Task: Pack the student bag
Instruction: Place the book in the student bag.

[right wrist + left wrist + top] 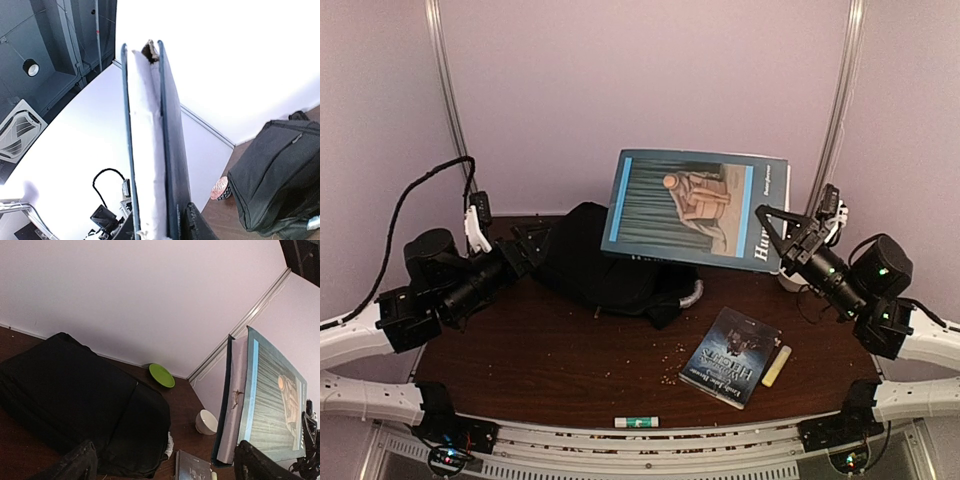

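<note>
Plate [161, 375], green, beyond student bag [75, 395], in left wrist view alone

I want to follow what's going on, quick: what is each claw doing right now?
Left claw: open, holding nothing.
Right claw: closed on the large blue book, holding it in the air.

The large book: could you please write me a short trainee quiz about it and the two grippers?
1. True or false: the large book is held clear of the table.
2. Fill in: the jaws of the left gripper stand ____.
3. Which one grips the large book: A the left gripper, or B the right gripper?
Key: 1 true; 2 open; 3 B.
</note>
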You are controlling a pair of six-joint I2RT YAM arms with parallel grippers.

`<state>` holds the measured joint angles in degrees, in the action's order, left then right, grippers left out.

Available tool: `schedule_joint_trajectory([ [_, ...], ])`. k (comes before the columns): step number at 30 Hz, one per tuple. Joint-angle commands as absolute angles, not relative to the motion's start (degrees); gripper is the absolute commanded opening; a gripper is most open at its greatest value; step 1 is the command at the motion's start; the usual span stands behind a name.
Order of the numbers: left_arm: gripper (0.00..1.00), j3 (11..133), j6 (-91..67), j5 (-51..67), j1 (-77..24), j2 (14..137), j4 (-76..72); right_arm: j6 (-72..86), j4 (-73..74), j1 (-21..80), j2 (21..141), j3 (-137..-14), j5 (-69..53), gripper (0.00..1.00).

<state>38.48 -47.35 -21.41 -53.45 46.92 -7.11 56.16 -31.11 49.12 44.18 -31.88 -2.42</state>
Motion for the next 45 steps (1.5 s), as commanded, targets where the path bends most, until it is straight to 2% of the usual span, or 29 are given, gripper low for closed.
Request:
schedule_joint_trajectory([
  [1, 0.98, 41.59, -43.66, -16.99, -53.17, 51.72, -9.16, 59.84, -36.5, 48.87, 44.68, -30.09, -3.43, 0.23],
  [8, 0.98, 47.11, -40.54, -12.99, -53.17, 58.23, -7.78, 58.83, -33.36, 48.56, 38.84, -27.81, 3.65, 0.21],
  [15, 0.98, 55.41, -24.84, -14.25, -53.17, 63.9, 8.51, 54.98, -16.83, 48.43, 27.69, -28.37, 17.82, 0.2],
  [22, 0.98, 71.59, -11.1, -6.43, -54.28, 81.56, 24.99, 55.09, -7.81, 48.45, 21.3, -27.19, 25.37, 0.2],
  [29, 0.98, 86.64, -1.85, -17.95, -58.62, 98.72, 34.96, 54.28, -1.83, 48.34, 18.3, -27.63, 27.92, 0.2],
  [34, 0.98, 96.6, -1.73, -28.12, -60.33, 108.14, 39.76, 54.44, -0.75, 48.35, 16.77, -26.66, 27.95, 0.2],
  [45, 0.98, 106.39, -2.01, -37.15, -59.59, 120.66, 42.73, 55.81, 0.59, 48.34, 14.37, -25.0, 26.81, 0.2],
])
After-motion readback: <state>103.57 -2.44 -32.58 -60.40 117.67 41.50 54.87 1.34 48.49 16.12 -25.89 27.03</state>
